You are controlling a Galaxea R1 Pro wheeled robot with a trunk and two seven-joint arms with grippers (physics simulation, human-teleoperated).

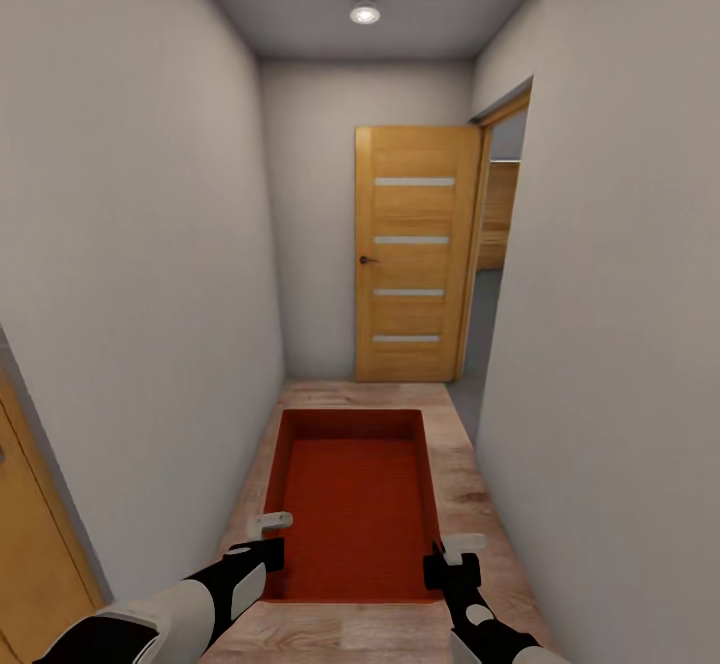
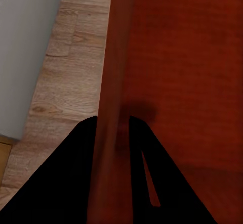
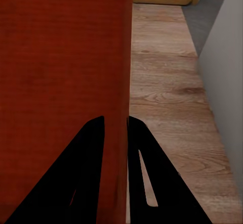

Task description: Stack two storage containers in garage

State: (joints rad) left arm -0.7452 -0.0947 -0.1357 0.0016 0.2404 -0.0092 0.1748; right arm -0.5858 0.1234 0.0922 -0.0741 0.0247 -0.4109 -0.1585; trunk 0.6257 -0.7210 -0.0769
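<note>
A home's narrow hallway: plain pale walls [image 1: 150,244] close on both sides, wood-plank flooring [image 1: 470,484], a round ceiling light [image 1: 365,12], and an open wooden door [image 1: 415,254] with frosted glass strips at the end.

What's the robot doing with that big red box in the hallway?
The robot is carrying one orange-red bin with both arms in a narrow hallway. The left gripper pinches the bin's left wall and the right gripper pinches its right wall. Ahead, a wooden door stands open.

Container [image 1: 352,504] between pincers, door [image 1: 414,254] ahead
</note>
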